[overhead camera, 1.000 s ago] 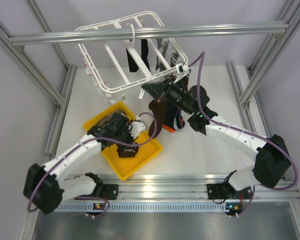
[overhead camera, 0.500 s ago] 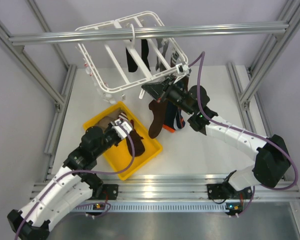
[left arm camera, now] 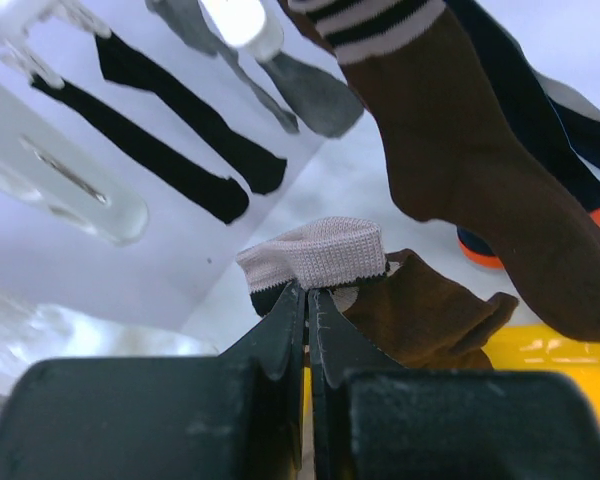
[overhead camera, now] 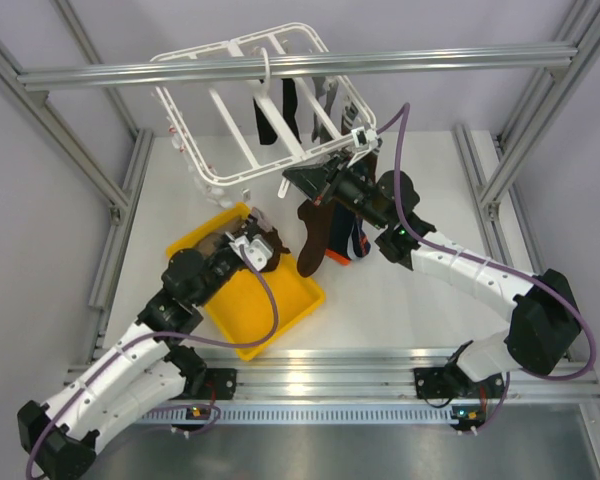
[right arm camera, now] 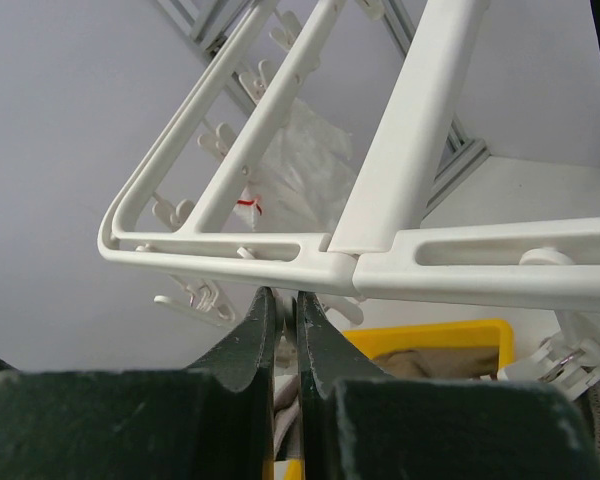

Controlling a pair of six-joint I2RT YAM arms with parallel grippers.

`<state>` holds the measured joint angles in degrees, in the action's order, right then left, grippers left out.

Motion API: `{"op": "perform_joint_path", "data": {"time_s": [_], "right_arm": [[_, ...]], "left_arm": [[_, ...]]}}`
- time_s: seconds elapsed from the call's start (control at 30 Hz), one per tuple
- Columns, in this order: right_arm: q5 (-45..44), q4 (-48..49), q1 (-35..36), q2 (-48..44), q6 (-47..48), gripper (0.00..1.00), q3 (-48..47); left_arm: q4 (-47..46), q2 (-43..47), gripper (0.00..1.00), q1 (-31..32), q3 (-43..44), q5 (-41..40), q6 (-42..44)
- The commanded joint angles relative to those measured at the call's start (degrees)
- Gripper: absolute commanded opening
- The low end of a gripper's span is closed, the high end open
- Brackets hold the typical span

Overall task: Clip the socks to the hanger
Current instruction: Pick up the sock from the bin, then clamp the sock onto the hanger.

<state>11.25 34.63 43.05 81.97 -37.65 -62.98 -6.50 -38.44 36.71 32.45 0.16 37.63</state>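
Pinching a small sock, the left gripper has its jaws pressed together on the fabric just behind the beige cuff, and the dark brown sock spills out ahead of the fingertips and off to their right. Below that hand sits the yellow tray, with the gripper raised over its far corner.

Straight ahead of the left fingers and higher up hangs a striped-cuff brown sock, its toe dropping close to the held sock without clearly touching it. Just behind that one, further to the hand's right, a navy sock with an orange toe hangs beside it. Up and to the left of the fingers, well apart from them, two black socks and a grey sock dangle from above.

Over on the other side, the right gripper is raised to the near edge of the hanger, its fingertips just beneath the white frame rail. Its jaws are drawn narrow, only a sliver of gap between them; whether they pinch anything I cannot tell. The hanger itself tilts away from that hand, hooked on the aluminium bar overhead.
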Motion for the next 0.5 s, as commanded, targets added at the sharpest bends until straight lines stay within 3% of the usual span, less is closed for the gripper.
{"op": "perform_joint_path", "data": {"time_s": [0.0,0.47], "right_arm": [[0.0,2.0,-0.9,-0.5,-0.1,0.00,-2.1],[0.3,2.4,-0.9,-0.5,-1.2,0.00,-1.9]], "left_arm": [[-10.2,-0.8,0.00,1.3,-0.5,1.9,4.5],[-24.2,-8.3,0.00,7.2,-0.6,-4.6,7.6]]}}
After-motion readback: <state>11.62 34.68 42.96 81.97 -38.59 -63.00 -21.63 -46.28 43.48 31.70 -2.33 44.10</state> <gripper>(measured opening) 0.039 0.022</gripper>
